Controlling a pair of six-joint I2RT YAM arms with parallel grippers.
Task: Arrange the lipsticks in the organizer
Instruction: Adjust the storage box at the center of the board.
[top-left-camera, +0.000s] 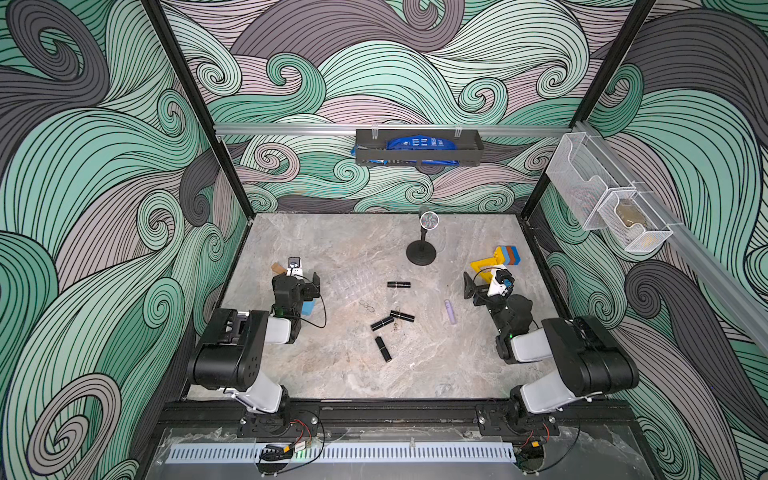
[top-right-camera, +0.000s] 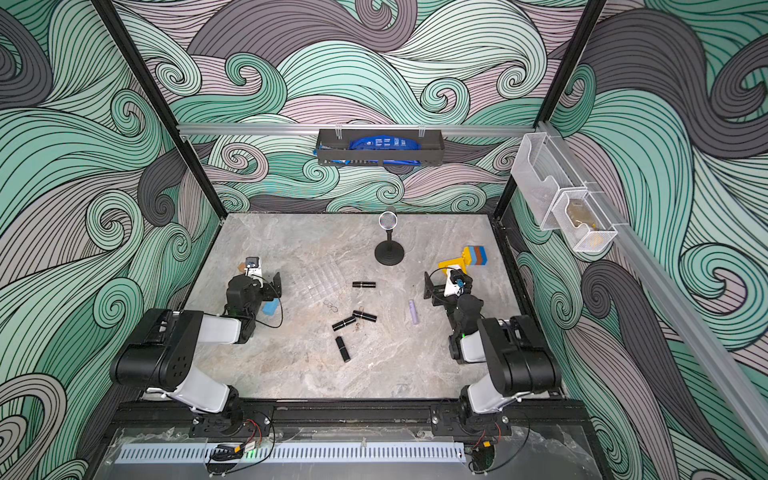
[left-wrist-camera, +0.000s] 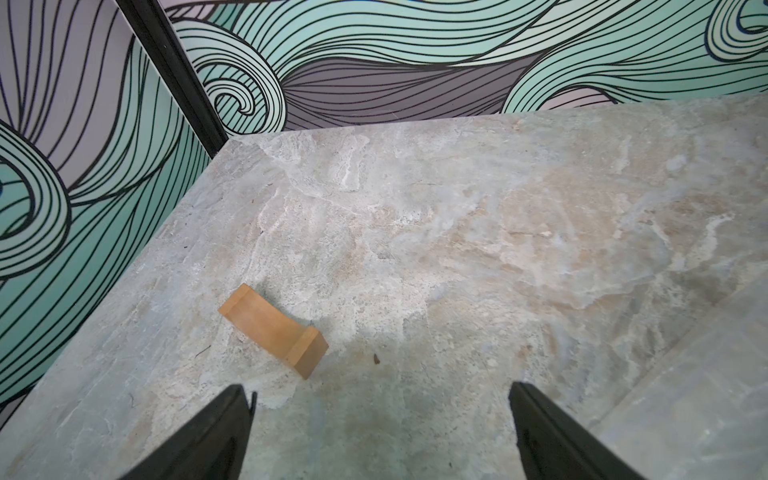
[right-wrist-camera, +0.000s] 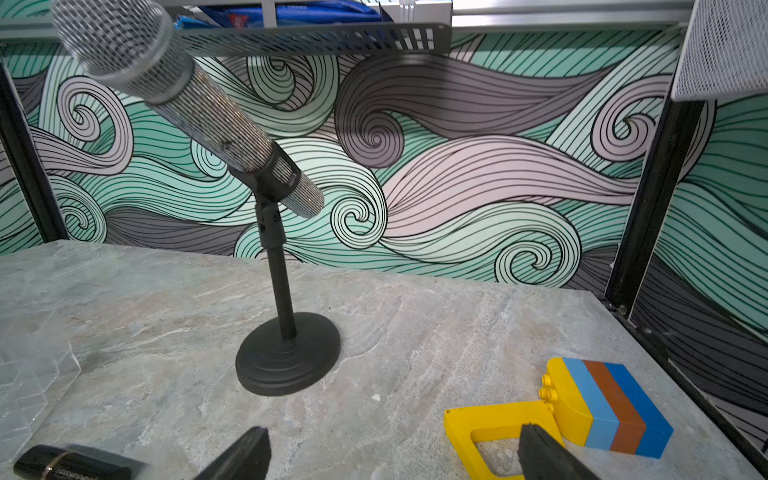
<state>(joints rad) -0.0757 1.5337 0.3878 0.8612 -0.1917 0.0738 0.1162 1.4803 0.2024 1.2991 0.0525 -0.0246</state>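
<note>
We look steeply down from high over the near edge in both top views, the whole table (top-left-camera: 332, 374) mid-frame. Our left wrist camera sits low and close, facing a wooden block (left-wrist-camera: 272, 330) and the back corner; our right wrist camera faces the microphone (right-wrist-camera: 216, 120), shared with both top views.

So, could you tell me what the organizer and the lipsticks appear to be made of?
The organizer looks like clear, glossy plastic: the marbled tabletop shows through its grid walls. The lipsticks seem to be glossy black plastic or lacquered metal, each with a thin metallic-looking band; the views cannot settle which.
</note>
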